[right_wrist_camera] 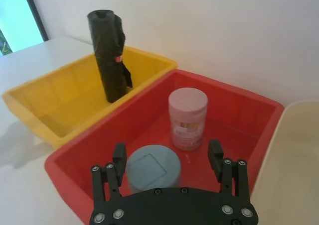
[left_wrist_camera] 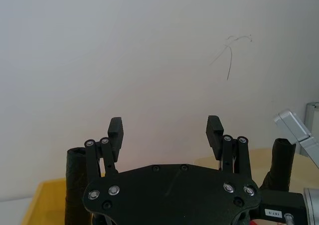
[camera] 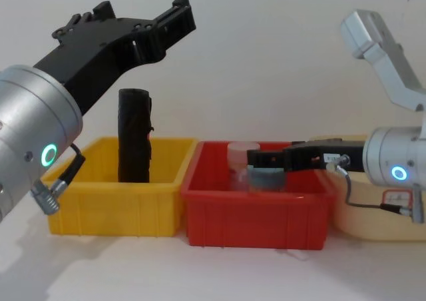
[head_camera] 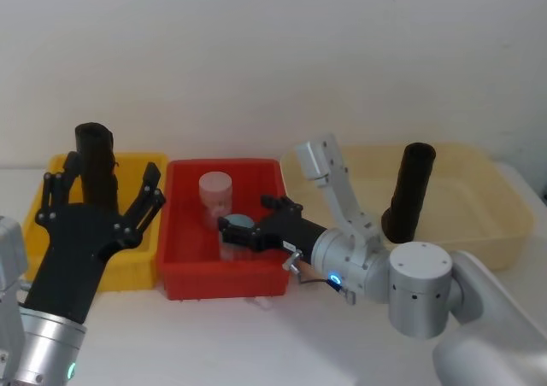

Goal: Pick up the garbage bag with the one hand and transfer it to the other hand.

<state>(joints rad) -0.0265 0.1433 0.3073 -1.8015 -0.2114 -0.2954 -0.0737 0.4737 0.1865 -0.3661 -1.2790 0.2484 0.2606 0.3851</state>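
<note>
The left gripper's (left_wrist_camera: 165, 129) two fingers are spread wide with nothing between them. In the chest view they are raised high above the yellow bin (camera: 113, 204) and point toward the far wall (head_camera: 256, 61). Beyond and below them the garbage bag (head_camera: 94, 160) stands upright in that bin, toward its far side. In the head view its lower part is hidden by the gripper's black palm. Bag and fingers are apart. Behind the palm, the left arm (camera: 33, 148) with its green ring runs back to the near left corner.

The right gripper (right_wrist_camera: 167, 154) reaches leftward over the red bin (right_wrist_camera: 239, 120), which sits between the yellow bin and a beige bin (head_camera: 487, 207). Its fingers are parted at a moderate width and hold nothing. The grey-blue lid of a jar (right_wrist_camera: 152, 168) lies below the gap; whether the fingers touch it cannot be told. A pink-lidded jar (right_wrist_camera: 188, 116) stands just beyond, farther into the red bin. The right arm (head_camera: 419, 288), with its bluish ring, bends back to the near right and crosses in front of the beige bin's near left part. In that bin a second black roll (head_camera: 408, 194) leans, well apart from both grippers. The three bins stand side by side on a white table (head_camera: 214, 343).
</note>
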